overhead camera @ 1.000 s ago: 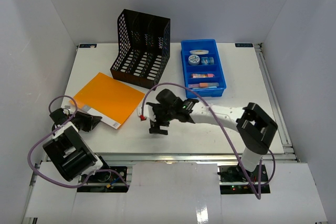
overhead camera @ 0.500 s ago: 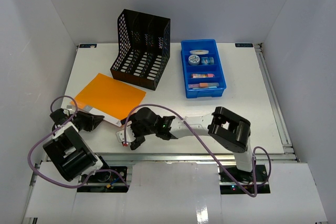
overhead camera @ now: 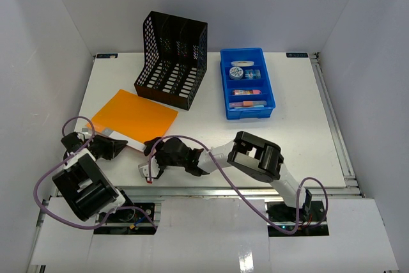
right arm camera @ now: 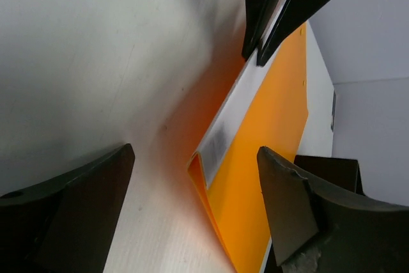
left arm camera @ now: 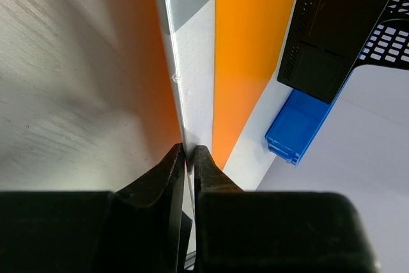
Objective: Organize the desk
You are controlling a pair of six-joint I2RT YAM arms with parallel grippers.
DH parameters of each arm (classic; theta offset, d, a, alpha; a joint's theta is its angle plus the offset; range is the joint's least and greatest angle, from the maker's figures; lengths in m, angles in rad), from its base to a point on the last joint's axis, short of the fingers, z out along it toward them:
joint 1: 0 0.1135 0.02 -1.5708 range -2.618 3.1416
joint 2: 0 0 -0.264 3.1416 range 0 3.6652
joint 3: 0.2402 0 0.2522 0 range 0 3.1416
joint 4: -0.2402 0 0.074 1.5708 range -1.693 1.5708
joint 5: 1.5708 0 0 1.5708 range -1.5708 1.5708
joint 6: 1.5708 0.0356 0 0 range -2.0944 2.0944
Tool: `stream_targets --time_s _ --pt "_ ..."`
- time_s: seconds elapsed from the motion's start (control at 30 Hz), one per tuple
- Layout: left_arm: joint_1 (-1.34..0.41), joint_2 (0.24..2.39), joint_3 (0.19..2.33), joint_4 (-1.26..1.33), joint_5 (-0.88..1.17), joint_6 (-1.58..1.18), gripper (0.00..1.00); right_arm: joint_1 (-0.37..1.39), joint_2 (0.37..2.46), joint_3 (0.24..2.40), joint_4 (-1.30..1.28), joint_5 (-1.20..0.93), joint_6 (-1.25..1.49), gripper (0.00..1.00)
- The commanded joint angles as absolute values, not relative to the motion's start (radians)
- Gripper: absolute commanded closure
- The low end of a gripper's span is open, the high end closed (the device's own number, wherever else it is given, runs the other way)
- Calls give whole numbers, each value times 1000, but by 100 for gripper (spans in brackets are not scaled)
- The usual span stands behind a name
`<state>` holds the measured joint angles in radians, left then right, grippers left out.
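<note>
Edge grip on the desk (overhead camera: 287, 139)
My left pincer (left arm camera: 190, 151) is clenched on the near edge of the orange folder (overhead camera: 134, 116), which lies tilted at the near-left of the desk, the rigid white top under everything. My right pincer (overhead camera: 148, 169) stands spread beside its corner. I judge the folder light, floppy and slippery: grip its edges.
</note>
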<state>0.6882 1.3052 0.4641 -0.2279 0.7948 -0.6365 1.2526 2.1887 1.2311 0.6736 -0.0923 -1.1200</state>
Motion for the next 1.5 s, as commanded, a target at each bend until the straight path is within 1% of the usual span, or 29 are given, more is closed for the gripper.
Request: stream_targets --time_s 0.0,0.03,0.13,0.23,0.27,0.33,0.37,0.4,0.43,0.47,0.5,0.53,0.57,0.63,0.67,0.93,1.03,1.2,1.23,1.27,1.33,1.37,1.43,1.47 --pt "681 1298 466 -205 839 -636 100 1259 2239 1246 799 -6 -1123 30" --pt "681 1298 466 -204 839 -637 100 1259 2240 1242 801 -6 -1122 33" --pt "681 1296 467 -206 836 -641 100 1261 2234 1215 821 -10 -1111 53" --pt "681 1290 463 -207 824 -652 100 1261 2224 1198 838 -11 -1079 68" --pt "681 1292 462 -209 822 -654 100 1262 2221 1196 846 -9 -1068 75" --pt "682 1292 464 -216 821 -657 98 1262 2213 1188 860 -6 -1038 82" --pt "681 1293 466 -220 820 -659 94 1262 2207 1188 862 -6 -1020 85" --pt "681 1295 467 -225 819 -660 87 1261 2200 1190 864 -6 -1000 87" --pt "681 1296 469 -228 817 -660 76 1261 2192 1192 863 -6 -979 88" --pt "682 1294 469 -230 816 -660 56 1261 2185 1192 862 -6 -947 90" --pt "681 1290 468 -230 816 -660 42 1262 2176 1192 861 -6 -923 91" --pt "681 1287 467 -230 815 -660 34 1262 2167 1193 856 -6 -903 92" --pt "681 1284 466 -230 814 -660 27 1261 2158 1193 850 -6 -883 92" --pt "681 1275 465 -231 809 -659 20 1261 2135 1192 835 -6 -854 92" --pt "682 1275 463 -229 807 -658 19 1261 2126 1193 829 -6 -828 92" --pt "683 1306 442 -157 784 -697 18 1261 2026 1199 714 -63 -695 92" --pt "682 1342 442 -91 799 -730 20 1262 1986 1185 678 -87 -664 92" --pt "683 1339 451 -38 818 -773 27 1266 1959 1161 644 -112 -649 92" --pt "683 1333 453 -35 818 -778 29 1267 1959 1158 641 -115 -647 92" --pt "683 1320 453 -32 821 -783 36 1269 1957 1157 636 -118 -646 92" --pt "683 1306 453 -27 826 -788 44 1271 1955 1158 627 -121 -640 92" --pt "683 1292 452 -26 827 -790 53 1272 1953 1163 618 -126 -634 92" --pt "683 1265 448 -26 833 -799 64 1275 1947 1169 596 -137 -626 92" --pt "683 1257 445 -17 838 -803 73 1275 1940 1171 590 -141 -620 92"
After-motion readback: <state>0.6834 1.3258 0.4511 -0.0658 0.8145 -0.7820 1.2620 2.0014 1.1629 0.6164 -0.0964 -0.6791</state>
